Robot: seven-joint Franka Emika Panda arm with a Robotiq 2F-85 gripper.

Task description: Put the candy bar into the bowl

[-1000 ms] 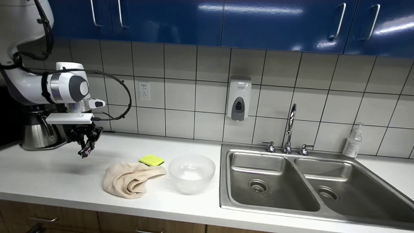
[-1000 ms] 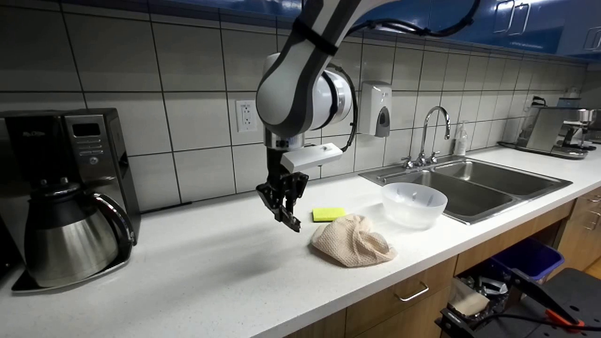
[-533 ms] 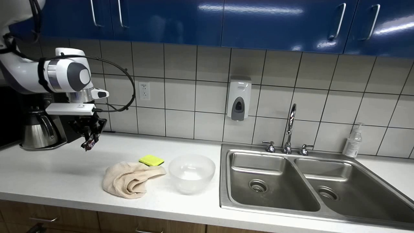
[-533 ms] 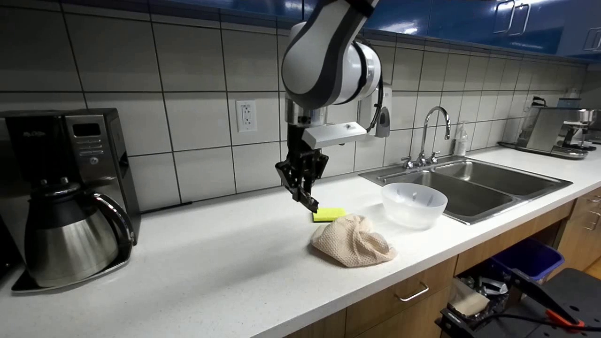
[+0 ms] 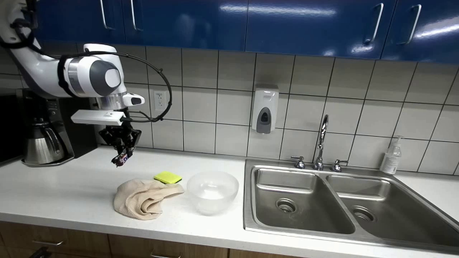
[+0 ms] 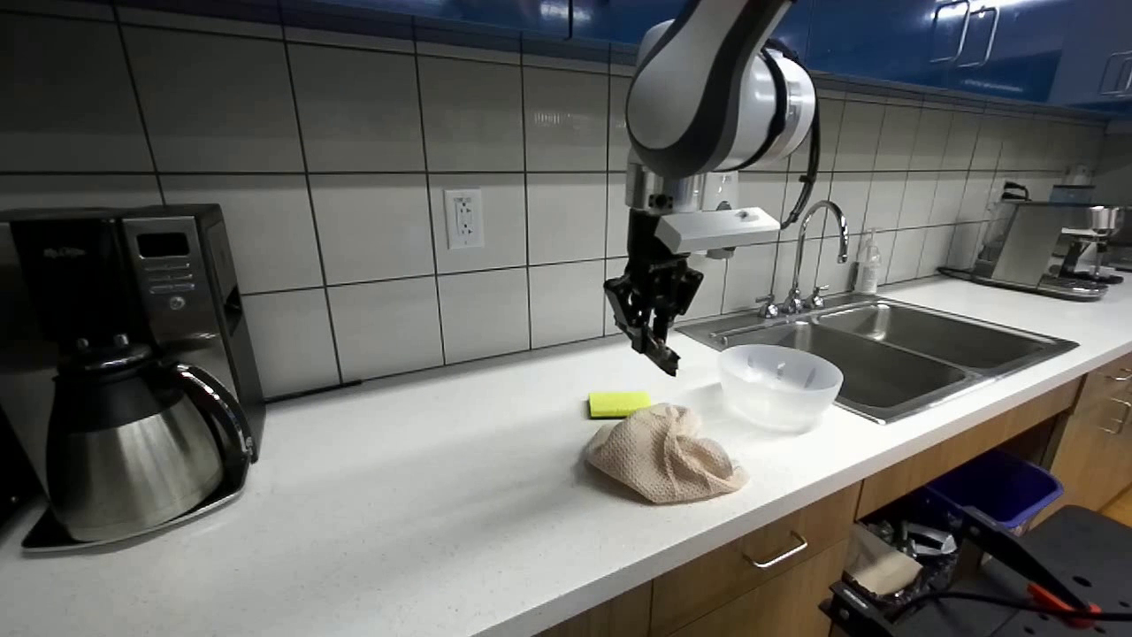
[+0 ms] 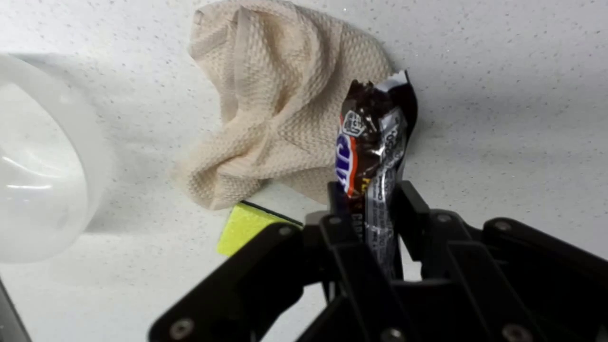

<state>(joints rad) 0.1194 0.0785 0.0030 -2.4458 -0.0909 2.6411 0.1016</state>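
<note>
Gripper nearer bowl, towel beside sponge.

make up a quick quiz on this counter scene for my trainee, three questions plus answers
1. Fill in: the bowl stands on the counter between the towel and the ____.
2. Multiple choice: the tool is holding (a) the sponge, (b) the candy bar, (c) the towel.
3. True or false: the candy bar already lies inside the bowl.

Key: 1. sink; 2. b; 3. false, it is in the tool's grip, outside the bowl.
</note>
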